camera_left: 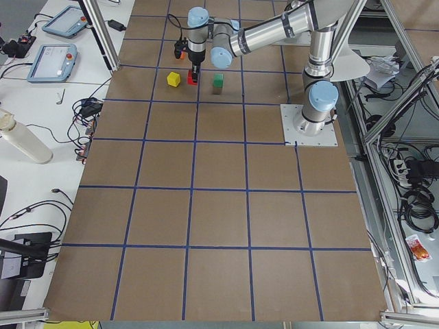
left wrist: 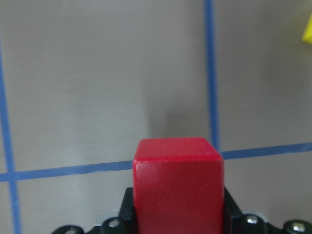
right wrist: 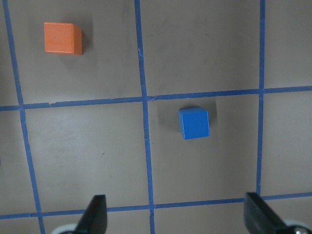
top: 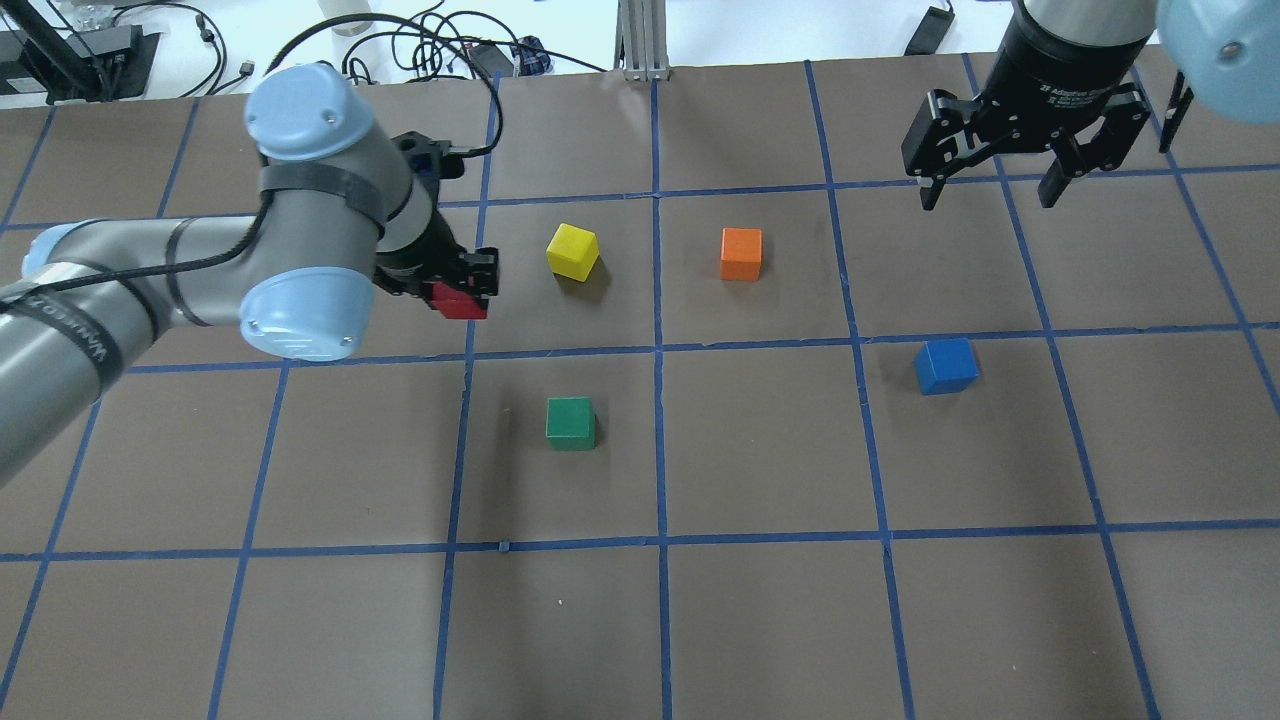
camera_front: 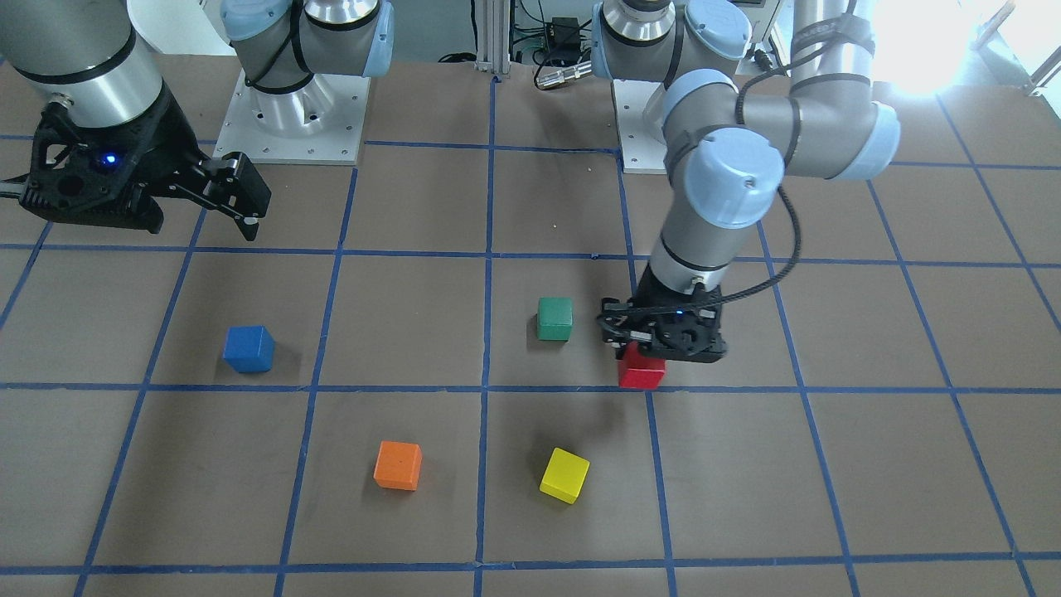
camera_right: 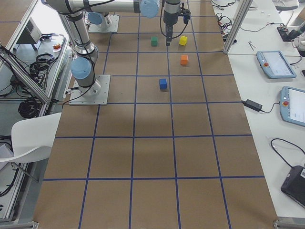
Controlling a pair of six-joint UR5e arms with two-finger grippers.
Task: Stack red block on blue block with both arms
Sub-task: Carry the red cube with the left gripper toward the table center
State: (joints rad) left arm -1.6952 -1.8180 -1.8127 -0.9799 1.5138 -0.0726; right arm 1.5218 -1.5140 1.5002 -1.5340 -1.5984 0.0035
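L gripper (top: 470, 287) pinches the red block (top: 459, 303), near the yellow cube (top: 573, 250). R gripper (top: 987, 196) hangs w/ fingers spread. Blue block (top: 945, 365) sits on the table (top: 760, 610), well apart from red.

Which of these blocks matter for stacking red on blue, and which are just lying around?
Part of the job: red block held in left gripper; blue block; open right gripper.
Lying about: green block, yellow block, orange block.
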